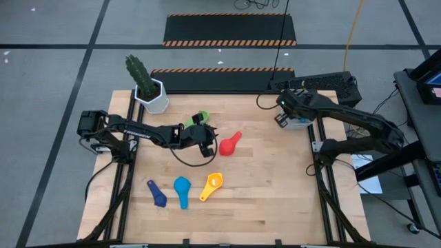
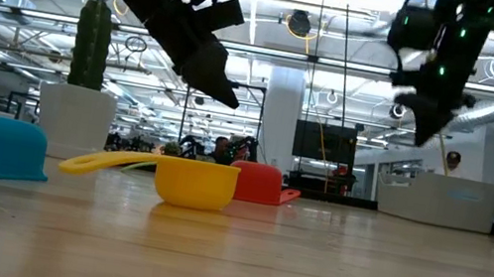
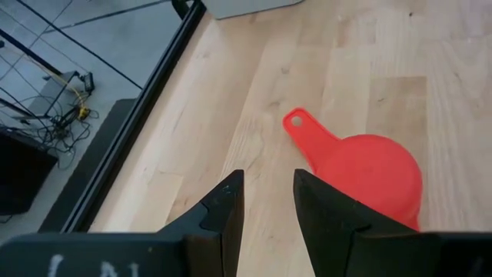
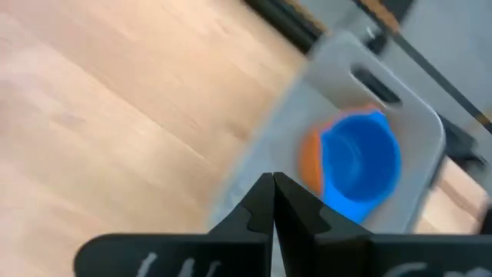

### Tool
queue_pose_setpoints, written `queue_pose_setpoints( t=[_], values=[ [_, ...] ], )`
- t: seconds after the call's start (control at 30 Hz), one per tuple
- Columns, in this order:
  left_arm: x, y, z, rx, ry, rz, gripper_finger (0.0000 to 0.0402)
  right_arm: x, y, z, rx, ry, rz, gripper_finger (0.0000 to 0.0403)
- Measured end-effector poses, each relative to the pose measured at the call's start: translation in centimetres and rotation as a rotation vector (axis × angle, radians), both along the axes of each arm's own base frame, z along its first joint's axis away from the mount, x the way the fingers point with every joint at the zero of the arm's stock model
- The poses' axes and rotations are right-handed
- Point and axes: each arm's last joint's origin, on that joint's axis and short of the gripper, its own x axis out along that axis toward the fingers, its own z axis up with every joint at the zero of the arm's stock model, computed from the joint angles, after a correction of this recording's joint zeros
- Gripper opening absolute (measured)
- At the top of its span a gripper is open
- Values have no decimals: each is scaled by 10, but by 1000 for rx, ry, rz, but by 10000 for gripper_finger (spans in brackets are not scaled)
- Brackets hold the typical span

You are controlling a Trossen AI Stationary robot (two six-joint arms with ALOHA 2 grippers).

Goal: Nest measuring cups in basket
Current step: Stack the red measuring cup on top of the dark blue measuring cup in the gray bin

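The wooden worktop [image 1: 262, 200] carries everything here, with the two dark arms reaching in from either side. At its far left corner stands a white hexagonal pot with a cactus [image 1: 149, 88]. At the far right edge sits the grey-blue basket [image 4: 400, 100], and the right wrist view shows a blue measuring cup [image 4: 360, 163] nested inside an orange measuring cup [image 4: 309, 163] within it. The right hand [image 4: 273, 192] hangs over the basket's near side with its fingers pressed together and nothing between them. The left hand [image 3: 267, 201] hovers above the middle of the worktop, its fingers parted with a gap between them and gripping nothing, just beside the red measuring cup [image 3: 369, 173], which lies mouth down with its handle pointing toward the far edge. A green measuring cup [image 1: 198, 118] lies just behind the left arm, partly hidden by it. Toward the near edge lie three more in a row, well apart from the basket: the dark blue measuring cup [image 1: 156, 193] on the left, the light blue measuring cup [image 1: 182, 189] in the middle, and the yellow measuring cup [image 1: 213, 184] on the right.
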Motion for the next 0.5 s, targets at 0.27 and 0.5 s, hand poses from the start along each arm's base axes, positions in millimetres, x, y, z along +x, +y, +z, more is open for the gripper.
queue_pose_setpoints(
  t=[0.27,0.5],
  values=[
    [3,-2,3,-42,-42,-25,118,37,58,31,-8,-426,326,0],
    [17,-22,33,-91,-100,-60,118,61,102,32,-71,-521,468,0]
  ],
)
